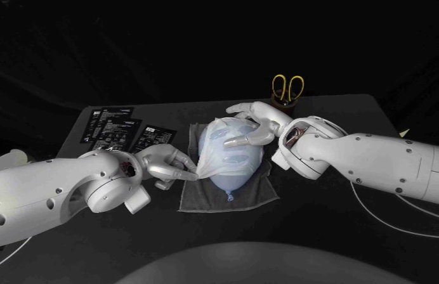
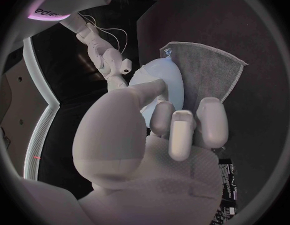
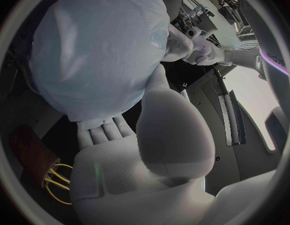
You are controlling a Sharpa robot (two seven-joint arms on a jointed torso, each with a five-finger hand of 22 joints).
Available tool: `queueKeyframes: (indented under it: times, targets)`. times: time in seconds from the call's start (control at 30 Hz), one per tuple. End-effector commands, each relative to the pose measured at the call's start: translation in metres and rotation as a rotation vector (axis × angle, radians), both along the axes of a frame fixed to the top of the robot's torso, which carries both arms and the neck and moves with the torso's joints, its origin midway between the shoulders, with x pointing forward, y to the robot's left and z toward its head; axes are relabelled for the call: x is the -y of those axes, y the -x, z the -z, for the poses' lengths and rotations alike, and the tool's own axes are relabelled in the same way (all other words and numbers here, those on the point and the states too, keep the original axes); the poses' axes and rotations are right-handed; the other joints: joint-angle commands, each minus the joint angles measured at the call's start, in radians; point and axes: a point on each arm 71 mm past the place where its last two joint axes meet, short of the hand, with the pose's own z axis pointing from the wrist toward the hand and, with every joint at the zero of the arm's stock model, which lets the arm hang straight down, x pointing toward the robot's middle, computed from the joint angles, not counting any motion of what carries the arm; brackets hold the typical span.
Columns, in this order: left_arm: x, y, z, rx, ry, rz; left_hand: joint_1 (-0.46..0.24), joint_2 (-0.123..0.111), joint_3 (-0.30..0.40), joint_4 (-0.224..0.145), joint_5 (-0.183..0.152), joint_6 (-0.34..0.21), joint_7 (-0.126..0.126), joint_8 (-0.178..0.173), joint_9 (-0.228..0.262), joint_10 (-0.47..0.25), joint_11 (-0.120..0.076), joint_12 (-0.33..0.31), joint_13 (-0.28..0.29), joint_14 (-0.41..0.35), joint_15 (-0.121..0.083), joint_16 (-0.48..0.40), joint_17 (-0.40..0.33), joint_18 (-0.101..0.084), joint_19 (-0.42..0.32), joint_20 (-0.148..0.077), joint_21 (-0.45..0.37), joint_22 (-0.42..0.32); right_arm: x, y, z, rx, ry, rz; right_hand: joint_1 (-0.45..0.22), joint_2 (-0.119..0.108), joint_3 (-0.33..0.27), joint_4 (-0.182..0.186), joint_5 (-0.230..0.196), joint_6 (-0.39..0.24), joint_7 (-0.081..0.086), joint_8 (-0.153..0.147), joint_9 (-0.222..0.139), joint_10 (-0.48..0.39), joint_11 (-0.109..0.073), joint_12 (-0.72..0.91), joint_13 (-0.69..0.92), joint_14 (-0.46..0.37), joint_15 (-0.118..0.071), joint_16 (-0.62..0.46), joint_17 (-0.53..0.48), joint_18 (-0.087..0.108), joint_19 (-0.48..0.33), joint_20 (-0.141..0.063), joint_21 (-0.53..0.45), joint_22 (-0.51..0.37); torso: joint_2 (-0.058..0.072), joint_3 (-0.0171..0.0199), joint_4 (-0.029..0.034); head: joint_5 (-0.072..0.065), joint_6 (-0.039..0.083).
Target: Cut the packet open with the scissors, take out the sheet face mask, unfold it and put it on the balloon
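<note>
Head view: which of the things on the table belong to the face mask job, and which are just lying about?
Job: balloon, sheet face mask draped over it, scissors, black packets, grey cloth under the balloon.
Lying about: brown holder with the scissors standing in it.

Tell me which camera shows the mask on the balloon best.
Head view: nearly the whole sheet mask, draped over the balloon on the grey cloth. The right wrist view gives a close-up of one stretch of it; the left wrist view shows a slice past the left hand's fingers.
</note>
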Motion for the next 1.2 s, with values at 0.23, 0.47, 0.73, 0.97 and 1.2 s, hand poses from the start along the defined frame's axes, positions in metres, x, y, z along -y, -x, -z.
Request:
queueKeyframes:
  times: [0.23, 0.47, 0.73, 0.97, 1.2]
  targets:
    - [-0.005, -0.003, 0.003, -0.04, 0.013, -0.103, -0.022, 0.007, 0.008, 0.003, 0.002, -0.011, 0.005, 0.022, 0.077, -0.012, 0.005, -0.024, -0.028, 0.097, -0.009, -0.006, 0.233, -0.001, -0.008, -0.004, -0.001, -0.007, 0.001, 0.003, 0.008, -0.036, 0.029, -0.009, -0.002, 0.009, 0.006, 0.001, -0.001, 0.006, 0.145, 0.004, 0.001, 0.006, 0.004, 0.002, 0.001, -0.007, 0.0, 0.004, 0.001, -0.014, -0.004, 0.0, 0.002, 0.001, 0.0, 0.0002, 0.0002, -0.003, 0.006]
    - [-0.008, -0.004, 0.004, -0.036, -0.002, -0.105, -0.019, 0.014, 0.02, -0.006, 0.003, -0.016, 0.006, 0.027, 0.082, -0.018, 0.005, -0.031, -0.035, 0.096, -0.009, -0.006, 0.231, -0.001, -0.011, -0.004, -0.004, -0.01, 0.001, 0.003, 0.007, -0.036, 0.028, -0.01, -0.003, 0.008, 0.006, 0.001, -0.001, 0.006, 0.145, 0.004, 0.001, 0.006, 0.004, 0.003, 0.001, -0.009, 0.0, 0.005, 0.001, -0.014, -0.004, 0.0, 0.002, 0.001, 0.0, 0.0001, 0.0007, -0.005, 0.008]
    - [-0.004, -0.002, 0.006, -0.05, -0.032, -0.025, -0.018, 0.011, 0.032, -0.025, 0.003, -0.01, 0.002, 0.034, 0.085, -0.014, 0.002, -0.027, -0.028, 0.097, -0.01, -0.005, 0.236, -0.001, -0.011, -0.004, -0.004, -0.01, 0.001, 0.003, 0.007, -0.035, 0.027, -0.01, -0.003, 0.008, 0.006, 0.001, -0.001, 0.006, 0.145, 0.004, 0.001, 0.006, 0.004, 0.003, 0.001, -0.009, 0.0, 0.005, 0.001, -0.014, -0.004, 0.0, 0.002, 0.001, 0.0, -0.0003, 0.0008, -0.005, 0.007]
    - [-0.006, 0.003, 0.013, -0.14, -0.1, 0.046, -0.031, 0.007, 0.033, -0.028, 0.002, -0.012, 0.005, 0.034, 0.086, -0.027, 0.004, -0.047, -0.052, 0.094, -0.01, -0.009, 0.225, 0.006, -0.032, -0.004, -0.021, -0.034, 0.001, 0.003, 0.007, -0.032, 0.024, -0.01, -0.003, 0.008, 0.006, 0.001, -0.001, 0.006, 0.145, 0.004, 0.001, 0.006, 0.004, 0.003, 0.001, -0.009, 0.0, 0.005, 0.001, -0.014, -0.004, 0.0, 0.002, 0.001, 0.0, 0.0006, 0.0006, -0.008, 0.009]
    - [-0.011, 0.004, 0.02, -0.208, -0.164, 0.08, -0.132, -0.047, -0.097, 0.019, 0.002, -0.096, 0.037, -0.011, 0.067, -0.15, 0.034, -0.217, -0.25, 0.077, 0.015, -0.03, 0.174, 0.015, -0.072, 0.009, -0.058, -0.078, 0.001, 0.003, 0.007, -0.031, 0.022, -0.008, -0.003, 0.004, 0.005, 0.002, -0.001, 0.005, 0.145, 0.003, 0.001, 0.005, 0.004, 0.003, 0.001, -0.011, 0.0, 0.005, 0.002, -0.014, -0.004, 0.0, 0.002, 0.002, 0.0, -0.0002, 0.0005, -0.01, 0.01]
